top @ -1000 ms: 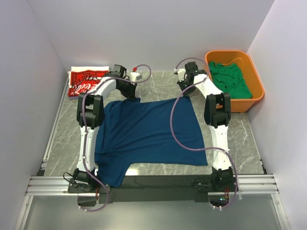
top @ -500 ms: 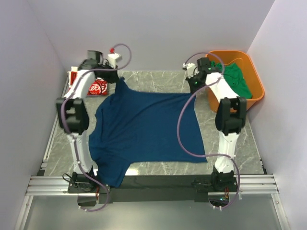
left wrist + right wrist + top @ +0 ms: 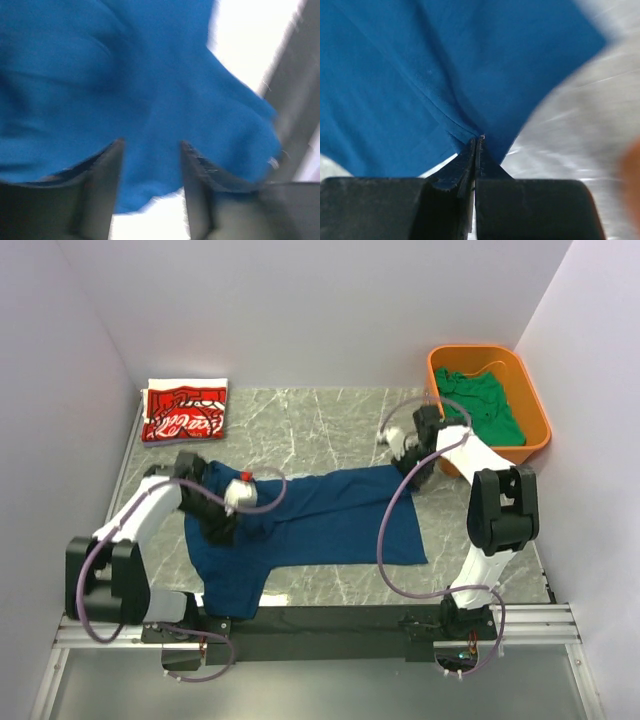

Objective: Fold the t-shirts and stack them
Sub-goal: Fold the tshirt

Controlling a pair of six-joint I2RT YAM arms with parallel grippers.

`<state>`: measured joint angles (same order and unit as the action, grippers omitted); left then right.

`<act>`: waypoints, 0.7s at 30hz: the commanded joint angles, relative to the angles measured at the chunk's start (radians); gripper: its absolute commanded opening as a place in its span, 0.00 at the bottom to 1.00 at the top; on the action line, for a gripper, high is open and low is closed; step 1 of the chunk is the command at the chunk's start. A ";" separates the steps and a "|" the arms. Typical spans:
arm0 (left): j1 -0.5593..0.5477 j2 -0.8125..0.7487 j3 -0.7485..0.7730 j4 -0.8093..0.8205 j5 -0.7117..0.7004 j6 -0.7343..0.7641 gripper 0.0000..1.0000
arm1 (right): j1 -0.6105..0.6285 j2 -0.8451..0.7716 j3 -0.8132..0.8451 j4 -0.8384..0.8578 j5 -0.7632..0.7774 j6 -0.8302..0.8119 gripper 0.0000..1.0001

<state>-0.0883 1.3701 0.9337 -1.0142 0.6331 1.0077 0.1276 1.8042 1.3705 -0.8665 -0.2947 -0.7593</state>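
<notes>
The navy t-shirt [image 3: 320,520] lies across the middle of the table, its far part folded over toward the near side and one sleeve hanging near the front rail. My left gripper [image 3: 222,528] is low over its left end. In the left wrist view, its jaws [image 3: 150,145] stand apart with blue cloth [image 3: 125,75] just beyond them. My right gripper [image 3: 408,475] is at the shirt's far right corner. It [image 3: 479,137] is shut on a pinch of the blue cloth [image 3: 395,75]. A folded red t-shirt [image 3: 183,412] lies at the back left. A green t-shirt [image 3: 480,405] sits in the tub.
The orange tub [image 3: 490,352] stands at the back right, close behind the right arm. White walls close in the left, back and right sides. A metal rail [image 3: 320,625] runs along the near edge. Marbled table surface [image 3: 320,430] shows behind the navy shirt.
Both arms came back from the far side toward the near side, carrying the navy shirt's far edge over itself. The left jaws have opened; the right jaws stay shut on the cloth.
</notes>
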 commanded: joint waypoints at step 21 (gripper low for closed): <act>0.056 0.481 0.605 -0.026 0.096 0.081 0.67 | 0.035 -0.025 -0.034 -0.048 0.058 -0.046 0.00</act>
<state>-0.0189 1.8053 1.4528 -0.9455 0.6743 0.9863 0.1543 1.7905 1.2964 -0.9031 -0.2501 -0.8215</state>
